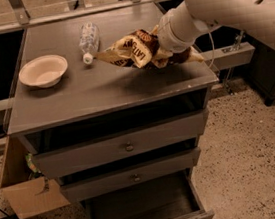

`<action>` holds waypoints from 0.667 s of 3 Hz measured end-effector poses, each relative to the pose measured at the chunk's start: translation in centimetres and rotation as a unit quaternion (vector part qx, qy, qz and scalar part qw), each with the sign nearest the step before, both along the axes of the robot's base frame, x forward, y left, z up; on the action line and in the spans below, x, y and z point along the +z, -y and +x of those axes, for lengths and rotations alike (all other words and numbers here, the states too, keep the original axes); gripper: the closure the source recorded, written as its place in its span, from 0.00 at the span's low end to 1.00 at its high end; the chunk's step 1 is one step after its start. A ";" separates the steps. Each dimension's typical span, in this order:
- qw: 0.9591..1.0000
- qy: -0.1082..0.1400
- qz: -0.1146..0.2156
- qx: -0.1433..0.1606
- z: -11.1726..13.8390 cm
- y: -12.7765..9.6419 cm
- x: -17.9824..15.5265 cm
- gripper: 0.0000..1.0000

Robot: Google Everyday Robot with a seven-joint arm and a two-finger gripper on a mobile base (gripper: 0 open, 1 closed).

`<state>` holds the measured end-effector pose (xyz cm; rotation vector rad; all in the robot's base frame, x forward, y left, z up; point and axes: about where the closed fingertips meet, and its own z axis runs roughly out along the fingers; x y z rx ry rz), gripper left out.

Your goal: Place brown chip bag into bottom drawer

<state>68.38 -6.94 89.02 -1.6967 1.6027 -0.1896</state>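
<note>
Brown chip bag [132,51] is off the surface [100,93], hanging above its own shadow near the back right part of the top. The hand [163,52] is pinching it near its middle, mostly hidden behind crumpled foil, so I read the grip from the lift, not from seeing the pinch itself. Bag's long axis runs roughly parallel to the front edge, free end sticking out toward the cap of the clear bottle [88,40] and sagging a little. Bowl [43,71] sits well apart on the far side, not a factor. Bottom drawer [195,197] is pulled out and lies below the bag and toward the camera, past the fronts of the two upper drawers [124,146]. So I judge the path as out over the front edge first, then down; straight down just hits the top. Drawer's wide dimension matches the bag axis, so I don't expect to need wrist rotation. Risk: the drooping free end catching a drawer front on descent.
</note>
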 end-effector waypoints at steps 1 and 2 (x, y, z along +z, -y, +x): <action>1.000 0.009 -0.003 0.000 -1.7 1.0 2.4 1.00; 1.000 0.004 -0.008 -0.007 -5.0 2.6 4.3 1.00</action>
